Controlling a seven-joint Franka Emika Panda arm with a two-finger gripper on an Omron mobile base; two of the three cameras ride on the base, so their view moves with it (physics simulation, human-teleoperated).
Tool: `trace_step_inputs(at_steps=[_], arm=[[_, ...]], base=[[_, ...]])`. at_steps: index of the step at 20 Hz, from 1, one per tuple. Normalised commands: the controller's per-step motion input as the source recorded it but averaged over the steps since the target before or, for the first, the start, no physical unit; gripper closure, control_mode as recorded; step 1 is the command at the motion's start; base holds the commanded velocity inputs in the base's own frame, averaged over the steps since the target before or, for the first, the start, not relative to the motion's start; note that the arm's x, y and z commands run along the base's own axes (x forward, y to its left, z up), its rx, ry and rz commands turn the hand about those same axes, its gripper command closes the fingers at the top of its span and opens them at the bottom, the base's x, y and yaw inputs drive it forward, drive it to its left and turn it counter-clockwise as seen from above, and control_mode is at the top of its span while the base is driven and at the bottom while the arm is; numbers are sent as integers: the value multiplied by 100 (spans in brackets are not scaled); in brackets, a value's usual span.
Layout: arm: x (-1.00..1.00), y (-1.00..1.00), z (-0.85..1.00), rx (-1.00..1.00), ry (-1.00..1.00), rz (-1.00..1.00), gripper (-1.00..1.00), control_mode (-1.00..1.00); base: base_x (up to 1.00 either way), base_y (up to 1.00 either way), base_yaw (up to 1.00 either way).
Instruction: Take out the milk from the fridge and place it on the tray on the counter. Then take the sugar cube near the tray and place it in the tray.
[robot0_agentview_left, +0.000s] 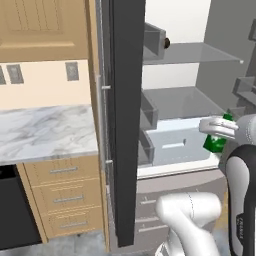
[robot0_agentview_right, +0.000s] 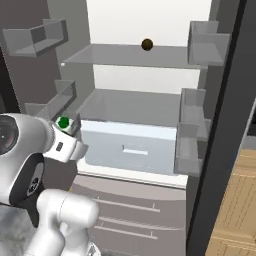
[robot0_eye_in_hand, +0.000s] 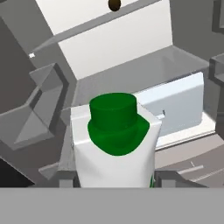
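The gripper (robot0_eye_in_hand: 114, 181) closes its jaws on the milk (robot0_eye_in_hand: 114, 140), holding the carton upright just in front of the open fridge (robot0_agentview_right: 150, 115), beside the left door bins and level with the pale drawer (robot0_agentview_right: 131, 147).

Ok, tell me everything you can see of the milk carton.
The small milk carton has a white upper body rising to a green shoulder and a round green cap, with green lower sides showing in the left base view. It looks like smooth card, closed and roughly upright. It sits in the gripper of the white robot arm, whose fingers flank its upper body, at the open front of the dark grey fridge, ahead of the pale drawer.
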Motion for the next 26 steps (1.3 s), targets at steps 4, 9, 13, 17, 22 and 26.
trace_step_inputs(at_steps=[4, 9, 13, 17, 22, 26], arm=[[0, 0, 0, 0, 0, 0, 100, 100], [0, 0, 0, 0, 0, 0, 100, 100], [0, 0, 0, 0, 0, 0, 100, 100], [0, 0, 0, 0, 0, 0, 100, 100], [0, 0, 0, 0, 0, 0, 100, 100], [0, 0, 0, 0, 0, 0, 100, 100]], base=[[-100, 23, 0], [-94, 89, 24], [-13, 21, 97], [0, 0, 100], [0, 0, 100], [0, 0, 100]])
